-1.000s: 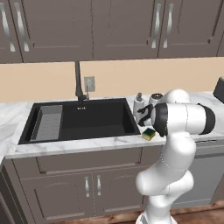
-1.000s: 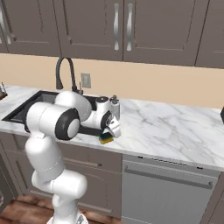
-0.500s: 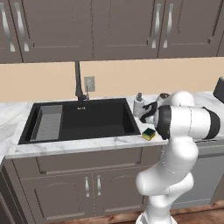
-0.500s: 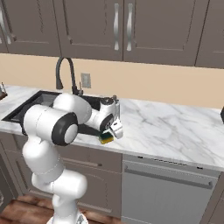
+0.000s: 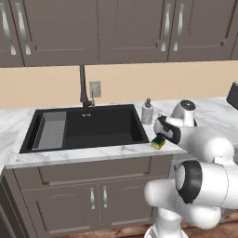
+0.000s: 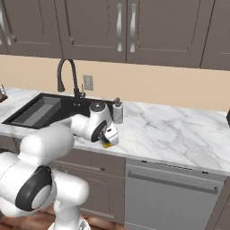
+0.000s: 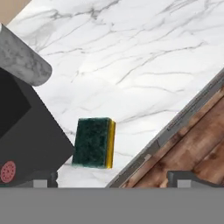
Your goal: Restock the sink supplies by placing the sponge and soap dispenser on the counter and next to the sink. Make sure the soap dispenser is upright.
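Lifted since earlier, claw (image 7: 112, 179) hangs wide above sponge (image 7: 94, 142), which lies near tabletop (image 7: 144, 65) front edge beside sink (image 5: 93, 128).

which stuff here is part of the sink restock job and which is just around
Job: sponge, lying on the counter by the sink; soap dispenser, upright beside the sink; gripper, open above the sponge.
Just around: faucet, wall outlet, upper cabinets.

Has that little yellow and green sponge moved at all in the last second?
No. The sponge lies at the same spot on the counter, just off the sink's front right corner, as a second ago.
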